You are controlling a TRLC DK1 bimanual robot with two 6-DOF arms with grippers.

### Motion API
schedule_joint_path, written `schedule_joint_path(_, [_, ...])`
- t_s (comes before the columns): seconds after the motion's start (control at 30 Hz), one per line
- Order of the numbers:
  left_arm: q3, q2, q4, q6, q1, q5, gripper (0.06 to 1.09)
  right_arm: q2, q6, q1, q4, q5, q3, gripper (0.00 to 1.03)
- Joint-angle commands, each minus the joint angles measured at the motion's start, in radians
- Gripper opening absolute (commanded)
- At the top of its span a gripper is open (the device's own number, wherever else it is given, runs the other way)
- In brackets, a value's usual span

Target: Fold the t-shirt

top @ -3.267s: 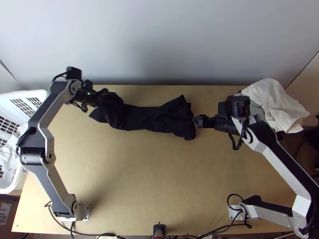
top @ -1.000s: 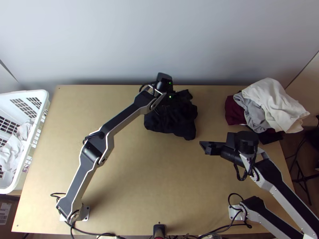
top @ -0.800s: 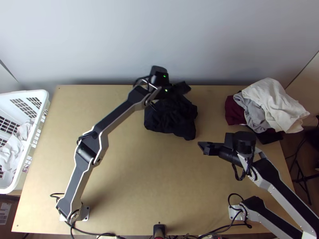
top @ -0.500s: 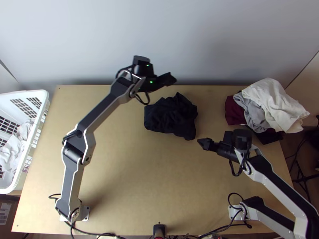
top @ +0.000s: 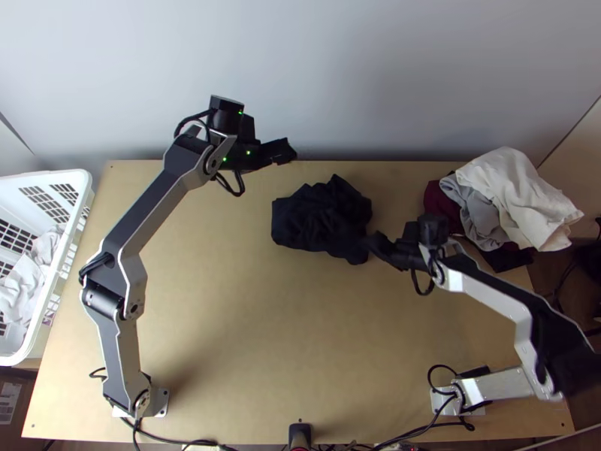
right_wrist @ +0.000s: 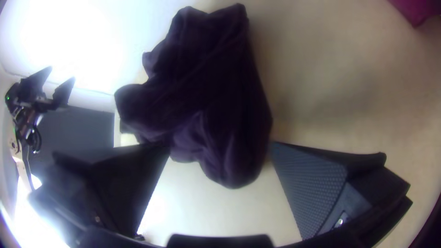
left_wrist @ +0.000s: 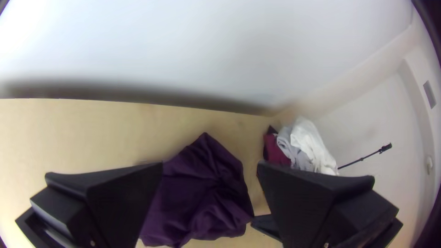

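Note:
The dark t-shirt [top: 315,218] lies bunched in a compact heap on the table's far half. Up and to the left of it in the top view is my left gripper [top: 289,150], apart from the cloth. The left wrist view has my left gripper [left_wrist: 210,167] open, with the dark cloth [left_wrist: 197,193] seen beyond its gap. My right gripper [top: 373,244] is at the heap's lower right corner. In the right wrist view my right gripper [right_wrist: 220,144] stands open, with the cloth's near end [right_wrist: 229,160] between its spread fingers; whether they touch it I cannot tell.
Maroon [top: 436,207], grey [top: 481,218] and cream cloths [top: 518,195] are piled at the table's far right. A white basket [top: 83,188] with pale cloths stands at the left edge. A wall [top: 300,75] rises behind the table [top: 263,338].
The left gripper came across with the cloth's left part, let go, and has drawn back leftward. The once long t-shirt is now a heap. My right gripper backed off, then returned to the cloth.

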Motion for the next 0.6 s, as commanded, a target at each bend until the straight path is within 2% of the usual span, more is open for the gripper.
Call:
schedule_joint_path(0.0, [-0.081, -0.094, -0.019, 0.032, 0.038, -0.006, 1.04, 0.195, 0.064, 0.015, 0.021, -0.027, 0.176, 0.99])
schedule_joint_path(0.23, [-0.207, -0.203, 0.017, 0.068, 0.072, -0.006, 1.04, 0.25, 0.206, 0.012, 0.195, -0.028, 0.222, 0.99])
schedule_joint_path(0.4, [-0.301, -0.251, 0.066, 0.079, 0.103, -0.006, 1.04, 0.339, 0.212, 0.059, 0.191, -0.027, 0.301, 0.99])
schedule_joint_path(0.57, [-0.337, -0.255, 0.073, 0.096, 0.129, -0.006, 1.04, 0.434, 0.176, 0.122, 0.058, -0.045, 0.432, 0.99])
